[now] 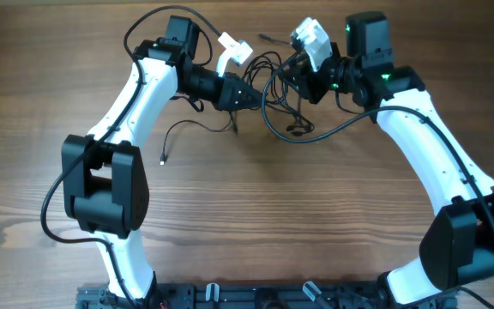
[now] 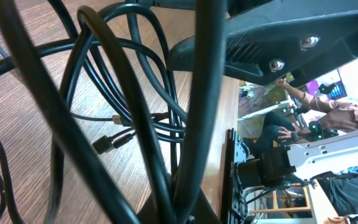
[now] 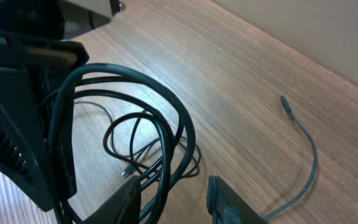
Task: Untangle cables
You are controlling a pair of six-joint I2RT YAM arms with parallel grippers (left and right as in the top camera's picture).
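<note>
Cables [image 1: 283,103] hang in a loose knot above the wooden table [image 1: 256,215], at the far side in the middle, right between the two arms. One strand trails off to the left and ends in a small plug [image 1: 162,159] lying well apart from the knot. Another free end [image 3: 283,99] curls away on its own over bare wood.

These cords look thin, light and floppy, so I'd expect them to sag, slide through a loose pinch and drag their neighbours along. They won't break easily, but the little plugs [image 2: 104,144] look likely to snag in a loop when pulled.

The left gripper [image 1: 247,96] is closed tight. From its own camera several strands run taut down toward where its fingers meet, so it looks to be pinching the bundle, though the contact itself is hidden.

The right gripper [image 3: 173,190] is partly open. There is a clear gap between its fingers [image 3: 129,198], and a couple of looped strands pass through that gap close against one of them, not yet squeezed.

To my eye the best place to hold is a single strand a little way out from the knot, or just behind a plug, rather than the thick of the bundle. Then a free end could be fed back through its loop.
</note>
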